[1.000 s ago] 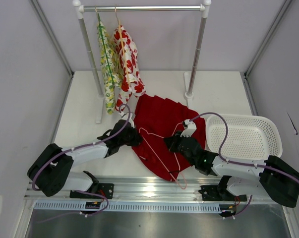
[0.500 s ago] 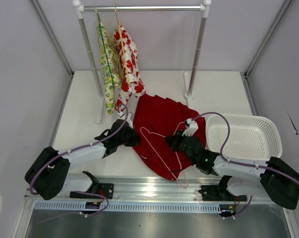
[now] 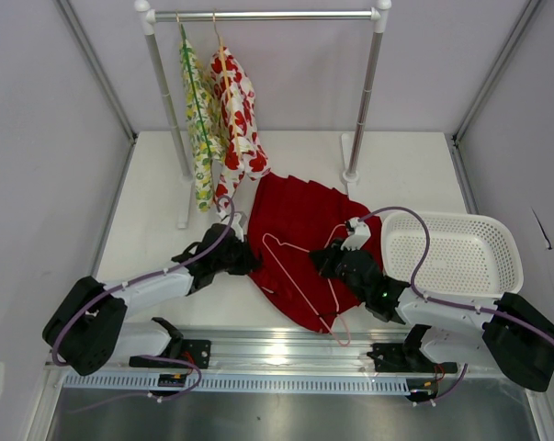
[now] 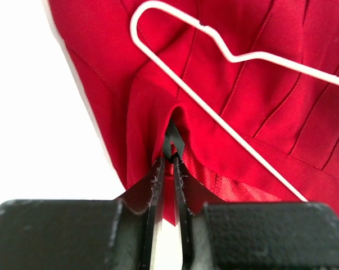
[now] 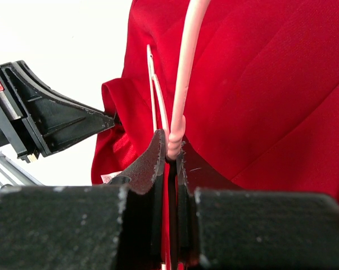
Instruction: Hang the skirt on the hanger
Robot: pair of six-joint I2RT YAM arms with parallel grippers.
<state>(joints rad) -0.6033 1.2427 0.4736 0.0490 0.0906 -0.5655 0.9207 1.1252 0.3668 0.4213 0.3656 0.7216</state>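
Top external view is showing the left gripper working at the left edge of the skirt, which is lying spread across the middle of the table and reaching toward the near edge. Its fingers are sitting almost together and pinching a puckered fold of that red edge, as the left wrist view is making plain. Compared with a second ago, this arm is drawing back toward the near left corner and tugging the fabric slightly with it.

Further right, the hanger is lying on top of the skirt, with its hook pointing away from the near edge. The right gripper is clamping its fingers on the pink wire at the skirt's right side. Over the last second it has been creeping toward the far right, and the hook is sliding away from the near edge along with it.

The two arms are pulling in opposite directions, which probably means they are opening the skirt so the wire can go in. The hanger is still resting outside the fabric, so the hanging itself is not yet happening.

At the right edge, a white basket is sitting untouched.
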